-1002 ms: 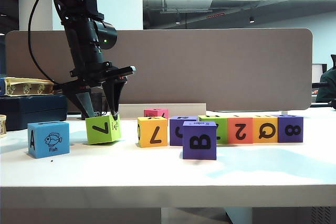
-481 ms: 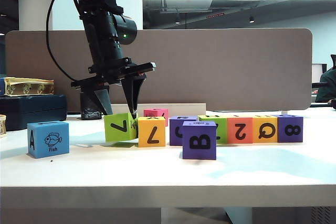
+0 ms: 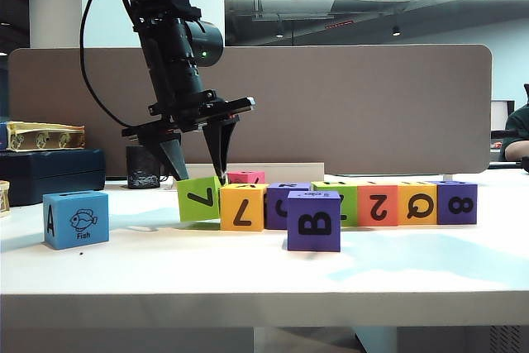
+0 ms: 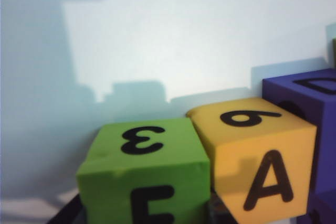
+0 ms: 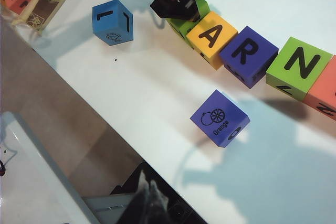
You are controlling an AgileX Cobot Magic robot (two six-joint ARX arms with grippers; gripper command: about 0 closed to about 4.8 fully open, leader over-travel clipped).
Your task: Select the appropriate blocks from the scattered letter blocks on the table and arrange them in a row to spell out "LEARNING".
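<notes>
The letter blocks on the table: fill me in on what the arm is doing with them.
The left gripper is clamped on a green block and has it pressed up against the yellow-orange block at the left end of a row on the table. From above, that row reads A, R, N after the green block. A purple block sits alone in front of the row, and a blue block sits off to the left. The right gripper hangs above, empty.

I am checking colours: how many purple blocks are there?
3 purple blocks: one in the row right of the yellow 7 block, one at the row's right end, one alone in front. More may hide behind. The left gripper grips the green block.
</notes>
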